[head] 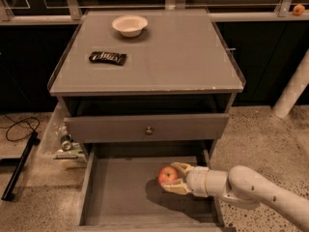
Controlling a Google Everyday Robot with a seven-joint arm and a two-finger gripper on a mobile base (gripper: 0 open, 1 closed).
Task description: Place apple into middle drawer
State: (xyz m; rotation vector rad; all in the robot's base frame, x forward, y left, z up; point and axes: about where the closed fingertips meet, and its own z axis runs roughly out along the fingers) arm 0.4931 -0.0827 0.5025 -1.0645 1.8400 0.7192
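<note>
The robot's white arm (251, 190) reached in from the right near corner, its tool (171, 177) clamped on the apple (167, 174), one tan finger over the fruit's far side and one under its near side. The red apple sat over the right half of the middle drawer (120, 187), which stood pulled out toward the near edge, its plain grey floor bare on the left. A dark shadow lay on the drawer floor just below the fruit and the tool; whether the apple touched the floor could not be told. Above the open drawer, the upper drawer (106, 128) was pulled out only slightly, a small round knob (148, 130) at the centre of its grey front. On the grey worktop (183, 57) of the cabinet a white bowl (129, 24) stood near the far edge, left of centre, and a dark snack wrapper (107, 57) lay flat nearer, well apart from the bowl. A tiny orange fruit (299, 9) rested on the ledge at the far right. A black cable (19, 125) trailed across the speckled floor to the cabinet's left.
</note>
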